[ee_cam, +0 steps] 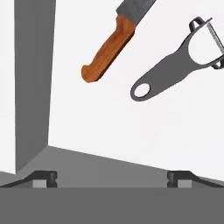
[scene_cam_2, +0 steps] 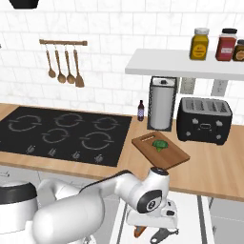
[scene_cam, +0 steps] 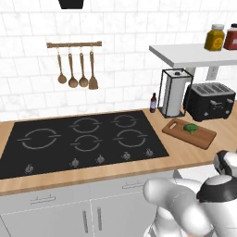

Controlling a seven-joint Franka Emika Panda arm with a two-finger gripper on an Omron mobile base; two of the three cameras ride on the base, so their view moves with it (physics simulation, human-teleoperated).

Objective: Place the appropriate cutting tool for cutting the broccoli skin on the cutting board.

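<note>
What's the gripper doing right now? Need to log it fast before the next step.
Gripper: open, holding nothing, above the knife and peeler in the drawer.

1. In my hand view, the knife with a brown wooden handle (ee_cam: 107, 50) is cut off by the top edge, so most of its grey blade is out of sight.
2. The grey metal peeler (ee_cam: 177, 59) loses the end of its head at the right edge.
3. In the right base view, my own white forearm covers most of those two tools; an orange sliver and a dark shape peek out below it.
4. The labels on the yellow jar (scene_cam_2: 199, 44) and red jar (scene_cam_2: 226, 44) on the white shelf are too small to read.
</note>
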